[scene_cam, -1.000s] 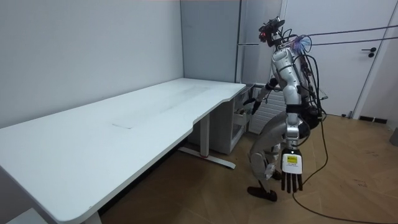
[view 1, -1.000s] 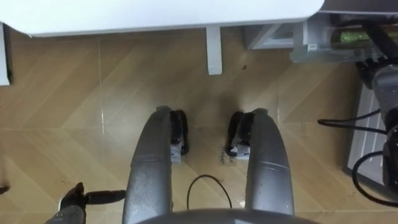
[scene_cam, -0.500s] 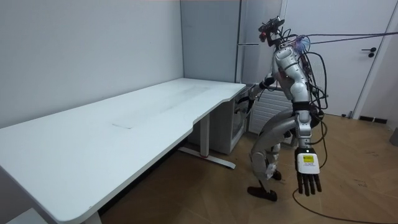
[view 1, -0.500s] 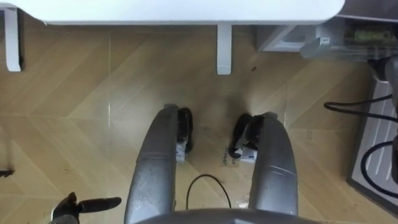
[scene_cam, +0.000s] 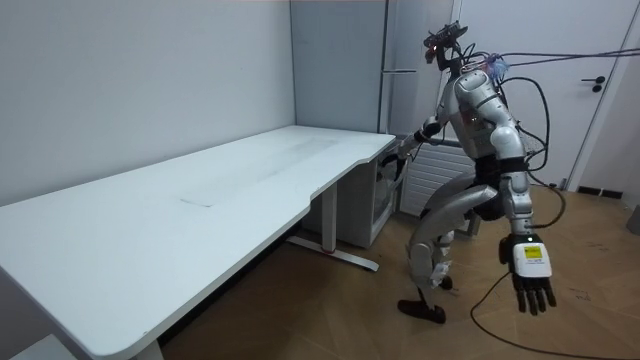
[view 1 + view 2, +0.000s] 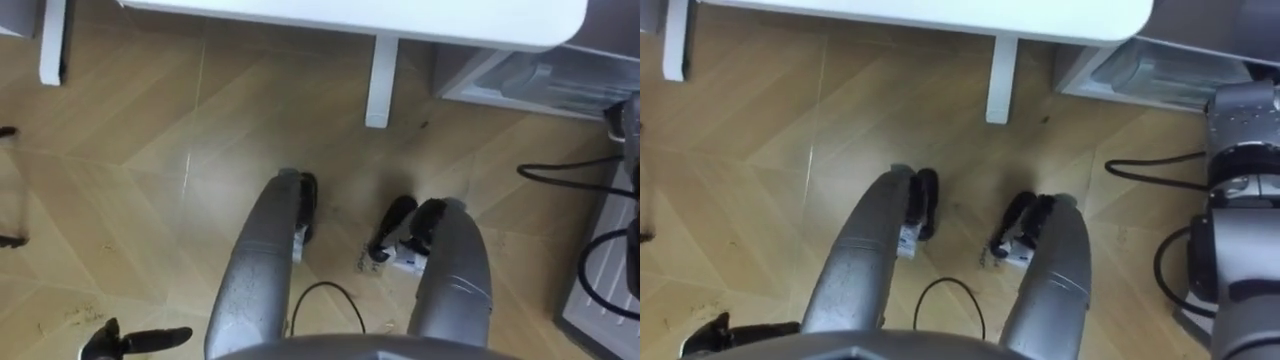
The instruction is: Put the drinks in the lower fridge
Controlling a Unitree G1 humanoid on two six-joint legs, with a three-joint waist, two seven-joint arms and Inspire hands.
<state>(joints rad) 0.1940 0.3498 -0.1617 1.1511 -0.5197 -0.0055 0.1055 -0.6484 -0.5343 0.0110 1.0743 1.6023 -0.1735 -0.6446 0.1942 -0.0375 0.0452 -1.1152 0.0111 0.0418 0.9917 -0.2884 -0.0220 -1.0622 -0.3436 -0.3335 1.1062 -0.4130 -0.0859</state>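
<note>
I stand at the end of a white desk (image 5: 200,190), facing a low grey unit (image 5: 385,200) beside a tall grey fridge (image 5: 420,60). Seen from my head, that unit's clear-fronted door (image 6: 545,80) lies at the upper right. My right hand (image 5: 404,160) reaches out to the unit's edge, too small there to read. My left hand (image 5: 530,280) hangs low behind me with straight fingers and holds nothing; its dark fingers (image 6: 135,342) show at the lower left of the left eye view.
The desk edge (image 6: 400,20) and its white leg (image 6: 380,80) lie ahead over the wooden floor (image 6: 150,170). A black cable (image 6: 560,175) loops at the right. A white door (image 5: 590,90) stands behind me.
My body has shifted towards the room view's right and my left arm has swung back and outwards. The right hand has stayed by the low unit. The eye views have shifted.
</note>
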